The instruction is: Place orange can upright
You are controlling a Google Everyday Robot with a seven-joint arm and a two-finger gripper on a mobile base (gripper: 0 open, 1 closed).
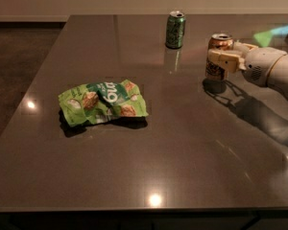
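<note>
The orange can [218, 46] stands upright at the right of the dark table [182, 143], its silver top facing up and its base at or just above the surface. My gripper [222, 60] reaches in from the right edge and is shut on the can, with one cream finger [225, 60] across its front. The white arm runs off to the right.
A green can [175, 29] stands upright at the back, to the left of the orange can. A crumpled green snack bag [102, 103] lies left of centre. The table's left edge borders a dark floor.
</note>
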